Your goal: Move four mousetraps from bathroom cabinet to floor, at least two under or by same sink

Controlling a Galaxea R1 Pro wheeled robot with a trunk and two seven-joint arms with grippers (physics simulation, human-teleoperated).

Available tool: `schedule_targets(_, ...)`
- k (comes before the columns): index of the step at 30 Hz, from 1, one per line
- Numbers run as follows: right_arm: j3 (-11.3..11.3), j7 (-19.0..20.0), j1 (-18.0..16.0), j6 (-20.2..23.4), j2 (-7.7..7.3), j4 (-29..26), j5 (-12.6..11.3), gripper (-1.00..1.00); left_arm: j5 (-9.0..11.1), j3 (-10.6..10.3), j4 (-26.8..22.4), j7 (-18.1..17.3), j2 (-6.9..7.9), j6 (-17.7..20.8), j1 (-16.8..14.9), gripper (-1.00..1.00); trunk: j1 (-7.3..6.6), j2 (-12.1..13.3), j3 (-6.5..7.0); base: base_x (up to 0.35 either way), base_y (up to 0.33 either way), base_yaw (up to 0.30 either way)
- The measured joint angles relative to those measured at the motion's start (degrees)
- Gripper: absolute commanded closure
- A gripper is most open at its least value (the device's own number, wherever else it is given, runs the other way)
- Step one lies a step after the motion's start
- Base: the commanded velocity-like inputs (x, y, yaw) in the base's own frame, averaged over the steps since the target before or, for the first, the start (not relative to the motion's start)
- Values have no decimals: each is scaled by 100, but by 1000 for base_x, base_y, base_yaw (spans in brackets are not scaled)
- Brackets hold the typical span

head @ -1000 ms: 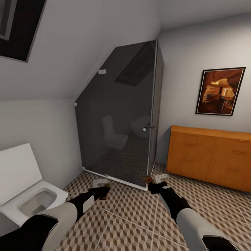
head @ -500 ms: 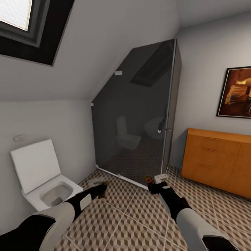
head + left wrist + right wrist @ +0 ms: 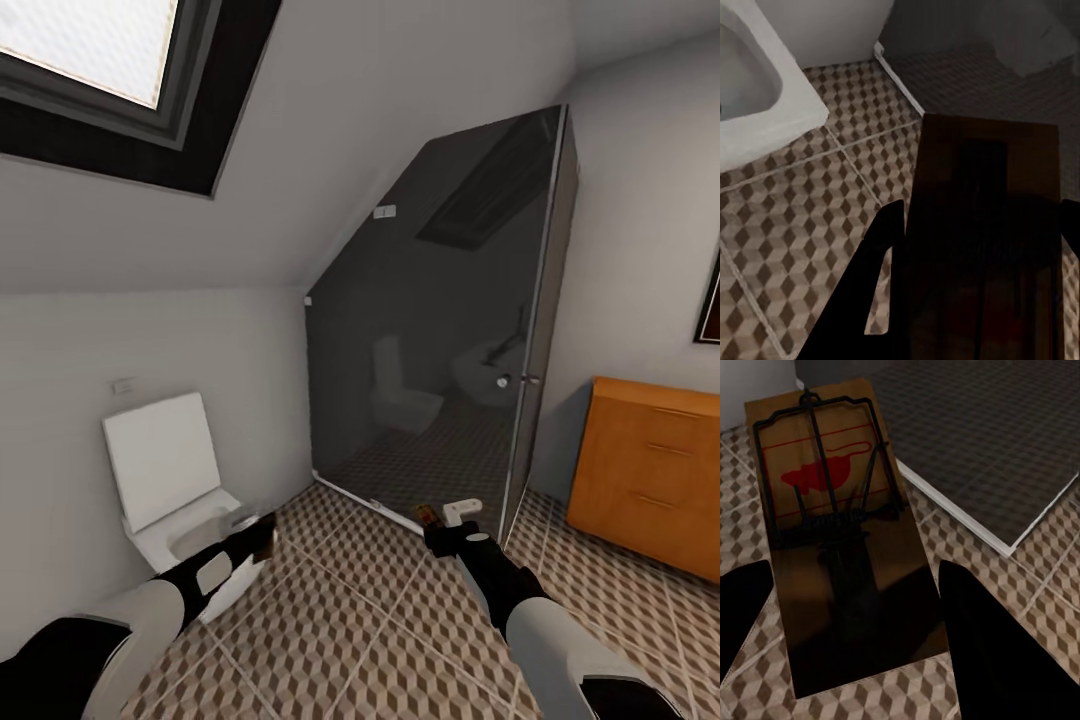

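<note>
Both grippers hold mousetraps low over the bathroom floor (image 3: 380, 620). My right gripper (image 3: 440, 527) is shut on a mousetrap (image 3: 428, 516); the right wrist view shows this brown wooden mousetrap (image 3: 832, 525) with its black wire and red mouse print, clamped in the right gripper (image 3: 851, 574). In the left wrist view my left gripper (image 3: 982, 210) is shut on another mousetrap (image 3: 982, 247), dark in shadow. That left gripper (image 3: 262, 537) hangs beside the toilet. The orange-brown cabinet (image 3: 650, 470) stands at the right edge. The sink is out of view.
A white toilet (image 3: 165, 480) with its lid up stands against the left wall, its bowl (image 3: 750, 82) close to my left gripper. A dark glass shower enclosure (image 3: 450, 350) with a white sill fills the corner ahead. A skylight (image 3: 100, 60) sits in the sloped ceiling.
The camera has turned left: the toilet has slid toward the middle, the cabinet and the wall picture toward the right edge. Both grippers still hold their mousetraps.
</note>
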Motion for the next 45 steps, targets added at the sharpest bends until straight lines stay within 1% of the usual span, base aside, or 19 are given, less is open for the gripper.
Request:
schedule_targets(1, 0, 0, 0, 0, 0, 0, 1, 100, 133, 0, 0, -26, 55, -2, 0, 100, 0, 0, 2, 0, 0, 271)
schedule_targets(2, 0, 0, 0, 0, 0, 2, 1, 100, 367, 7, 2, -91, 146, -6, 0, 100, 0, 0, 3, 0, 0, 271)
schedule_targets(3, 0, 0, 0, 0, 0, 5, 2, 100, 468, 3, 3, -134, 188, -7, 0, 100, 0, 0, 4, 0, 0, 271)
schedule_targets(4, 0, 0, 0, 0, 0, 10, 2, 100, 618, 7, 5, -234, 242, -10, 0, 100, 0, 0, 5, 0, 0, 271)
schedule_targets(7, 0, 0, 0, 0, 0, 14, 3, 100, 790, 8, 12, -456, 302, -11, 0, 100, 0, 0, 6, 0, 0, 271)
schedule_targets(9, 0, -1, 0, 0, 0, 16, 3, 100, 850, 8, 15, -579, 322, -10, 0, 100, 0, 0, 7, 0, 0, 271)
schedule_targets(16, 0, -3, 2, 0, 0, 18, 3, 100, 899, 4, 18, -702, 340, -9, 0, 100, 0, 0, 7, 0, 0, 271)
schedule_targets(26, 0, -3, 0, 0, 0, 18, 2, 100, 910, 3, 29, -699, 336, -6, 0, 100, 0, 0, 7, 0, 0, 271)
schedule_targets(29, 0, -3, 0, 0, -1, 18, 2, 100, 896, -3, 43, -694, 335, 1, 0, 100, 0, 0, 7, 0, 0, 271)
schedule_targets(31, 0, -3, 0, 0, -5, 18, 3, 100, 840, -11, 52, -692, 334, 5, 0, 100, 0, 0, 7, 0, 0, 271)
schedule_targets(34, 0, -1, 0, 0, -7, 18, 3, 100, 619, -30, 58, -691, 318, 7, 0, 100, 0, 0, 7, 0, 0, 219)
schedule_targets(35, 0, 1, 0, 0, -11, 18, 3, 100, 421, -41, 60, -688, 300, 8, 4, 100, 0, 0, 7, 0, 0, 127)
schedule_targets(37, 0, 6, 0, 0, -17, 18, 4, 100, 153, -46, 61, -682, 281, 9, 17, 100, 0, 0, 7, 0, 0, 83)
schedule_targets(38, 0, 10, 0, 0, -23, 17, 7, 100, -163, -51, 61, -677, 268, 10, 46, 100, 0, 0, 7, 0, 0, 52)
schedule_targets(39, 0, 10, 0, 0, -26, 17, 7, 100, -338, -49, 62, -674, 263, 10, 65, 100, 0, 0, 7, 0, 0, 33)
schedule_targets(40, 0, 9, 0, 1, -29, 17, 8, 100, -687, -52, 62, -673, 257, 3, 105, 100, 0, 0, 7, 0, 0, 27)
schedule_targets(42, 0, 9, 0, 1, -32, 17, 11, 100, -1015, -49, 62, -673, 251, 0, 140, 100, 0, 0, 7, 0, 0, 17)
schedule_targets(43, 0, 10, 0, 1, -33, 17, 14, 100, -1279, -51, 63, -673, 242, -6, 162, 100, 0, 0, 7, 0, 0, 11)
schedule_targets(45, 0, 12, 0, 1, -37, 17, 16, 100, -1482, -49, 63, -677, 226, -10, 177, 100, 0, 0, 7, 0, 0, 7)
